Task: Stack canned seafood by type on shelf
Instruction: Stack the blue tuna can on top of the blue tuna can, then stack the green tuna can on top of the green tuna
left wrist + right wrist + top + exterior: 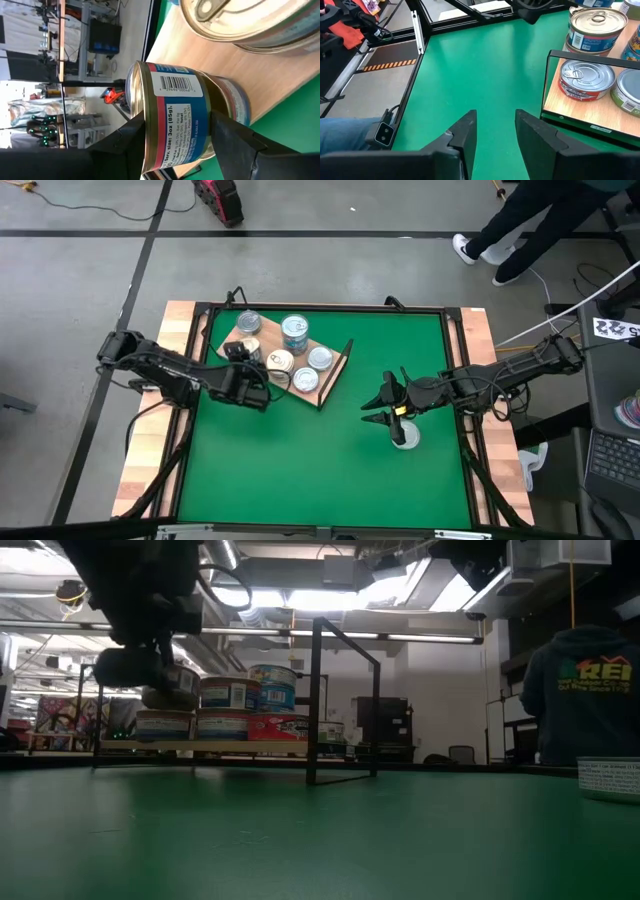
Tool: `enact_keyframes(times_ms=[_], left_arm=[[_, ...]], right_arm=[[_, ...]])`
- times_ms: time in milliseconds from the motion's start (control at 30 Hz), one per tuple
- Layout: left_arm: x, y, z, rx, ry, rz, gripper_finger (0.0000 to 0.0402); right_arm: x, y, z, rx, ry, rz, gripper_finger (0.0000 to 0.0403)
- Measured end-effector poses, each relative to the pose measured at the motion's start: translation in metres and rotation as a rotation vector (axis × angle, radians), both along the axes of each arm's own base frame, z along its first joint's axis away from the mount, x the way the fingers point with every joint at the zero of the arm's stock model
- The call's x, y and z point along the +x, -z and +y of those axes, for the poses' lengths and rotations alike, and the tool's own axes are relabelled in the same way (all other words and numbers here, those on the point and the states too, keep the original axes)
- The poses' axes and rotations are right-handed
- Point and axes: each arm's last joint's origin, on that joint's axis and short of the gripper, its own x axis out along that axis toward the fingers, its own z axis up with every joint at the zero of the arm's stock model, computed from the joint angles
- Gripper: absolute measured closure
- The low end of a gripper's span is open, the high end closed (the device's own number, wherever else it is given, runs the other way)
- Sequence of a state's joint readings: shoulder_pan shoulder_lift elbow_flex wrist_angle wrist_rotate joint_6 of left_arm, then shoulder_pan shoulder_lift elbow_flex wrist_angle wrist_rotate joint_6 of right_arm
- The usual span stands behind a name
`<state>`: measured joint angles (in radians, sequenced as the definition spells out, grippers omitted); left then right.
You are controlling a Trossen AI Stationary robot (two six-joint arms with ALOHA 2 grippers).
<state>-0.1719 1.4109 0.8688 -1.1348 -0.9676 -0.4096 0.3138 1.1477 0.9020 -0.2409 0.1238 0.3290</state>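
Shelf [262,338]: wooden board with black wire frame end, near the worktop's [330,460] far-left corner, set askew.

Tins on shelf: several, silver tops up; one taller stack with blue label [294,332] by the board's far edge; red-labelled tin [586,78] just behind the wire frame.

Left gripper [262,392]: at the shelf's left edge, jaws clamped on a blue-and-red labelled tin [177,120], held upright over the board, beside another tin.

Right gripper [373,402]: above bare mat near the worktop's right edge, jaws narrowly parted, holding nothing.

White tin [405,436]: alone on mat, just beside right gripper.
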Motion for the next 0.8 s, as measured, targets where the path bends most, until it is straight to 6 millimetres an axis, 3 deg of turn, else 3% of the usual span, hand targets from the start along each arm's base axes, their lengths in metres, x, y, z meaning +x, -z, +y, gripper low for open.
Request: enact_keyframes(times_ms=[500,800], left_arm=[[0.0003,0.001,0.009,-0.058,-0.036,0.033,0.0214],[0.0001,0.0029,0.0081,-0.115,-0.047,0.032,0.0144]], right_arm=[[0.0,-0.0001,0.0001,-0.001,-0.001,0.0,0.0269],[0.0,-0.0001,0.0001,-0.001,-0.001,0.0,0.0269]])
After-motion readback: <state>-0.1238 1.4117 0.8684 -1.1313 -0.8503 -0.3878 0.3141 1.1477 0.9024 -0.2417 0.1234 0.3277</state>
